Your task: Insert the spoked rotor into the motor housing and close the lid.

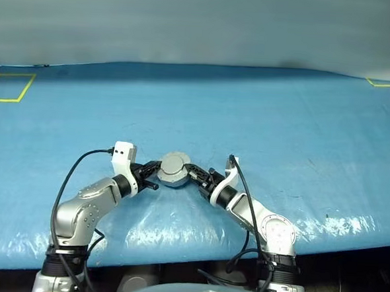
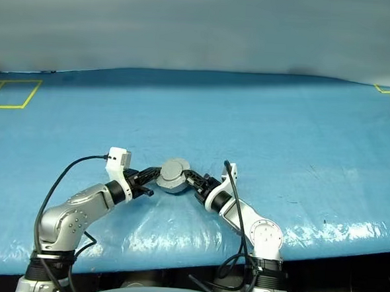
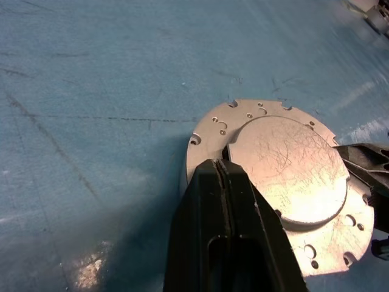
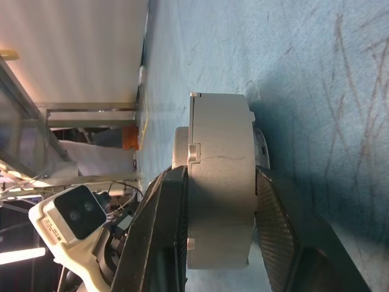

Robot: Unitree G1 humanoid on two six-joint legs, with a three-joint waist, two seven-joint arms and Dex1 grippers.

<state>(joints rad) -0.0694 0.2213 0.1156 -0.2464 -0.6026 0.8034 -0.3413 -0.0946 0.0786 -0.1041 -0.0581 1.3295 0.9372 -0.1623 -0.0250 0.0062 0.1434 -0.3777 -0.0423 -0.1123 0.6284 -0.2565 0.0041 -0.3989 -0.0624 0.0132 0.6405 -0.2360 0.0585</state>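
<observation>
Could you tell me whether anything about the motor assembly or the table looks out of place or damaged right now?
Nothing stands out. The lid sits flat on the motor housing, with only fine scuffs on its plain face. The right tool clamps the housing's side; the left tool is shut at the lid's rim.

silver-grey scratched lid [image 3: 285, 170], black end effector fingers [image 3: 228, 231], blue table cover [image 1: 250, 116] with yellow tape squares [image 1: 10, 87]

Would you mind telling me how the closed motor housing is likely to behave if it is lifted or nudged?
The motor housing looks like solid metal, so probably stiff and heavy for its size. Its smooth side wall, clamped by the right claw, may be slippery. If laid flat on the blue table with the lid up, it should slide rather than roll.
</observation>
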